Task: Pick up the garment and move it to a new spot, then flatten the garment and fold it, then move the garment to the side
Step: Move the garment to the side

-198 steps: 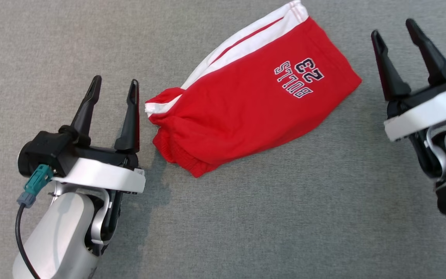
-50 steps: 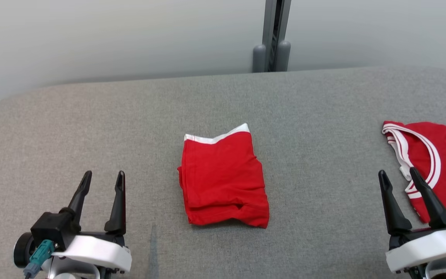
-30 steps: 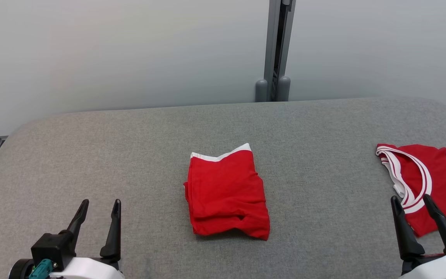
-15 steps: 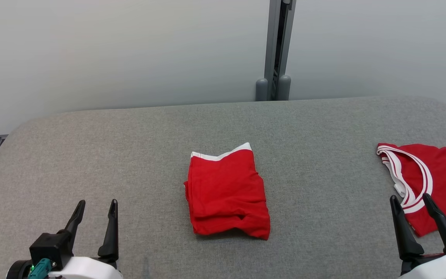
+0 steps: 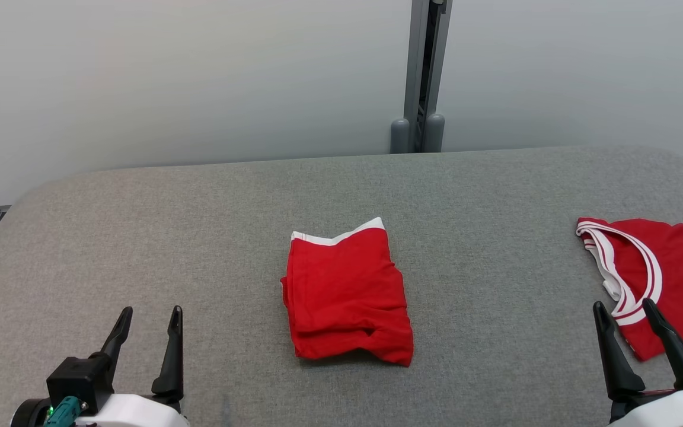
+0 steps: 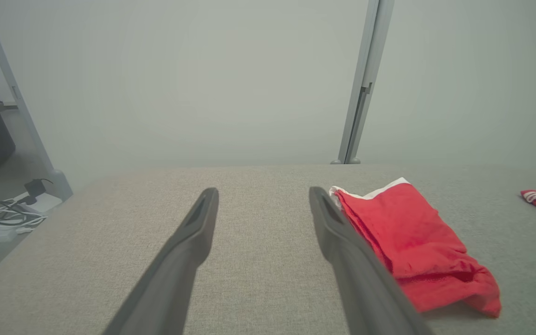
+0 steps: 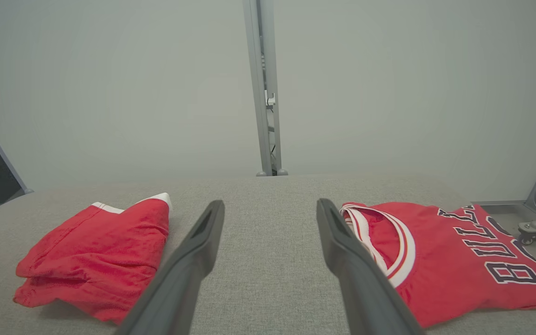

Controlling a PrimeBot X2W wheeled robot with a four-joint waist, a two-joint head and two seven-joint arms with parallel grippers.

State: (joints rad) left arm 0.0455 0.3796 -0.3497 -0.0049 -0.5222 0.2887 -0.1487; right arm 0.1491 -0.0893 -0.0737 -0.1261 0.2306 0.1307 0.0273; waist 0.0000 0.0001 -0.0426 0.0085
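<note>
Folded shorts (image 5: 347, 296) lie at the middle of the table (image 5: 140, 225), well apart from left gripper (image 5: 152, 309) and right gripper (image 5: 623, 304), both spread wide and empty; folding looks done, side-move pending, which calls for pinching all layers together.

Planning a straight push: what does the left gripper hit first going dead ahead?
Nothing close, it seems: the left gripper points over bare grey table, folded red shorts off to its right; probably the wall beyond.
</note>
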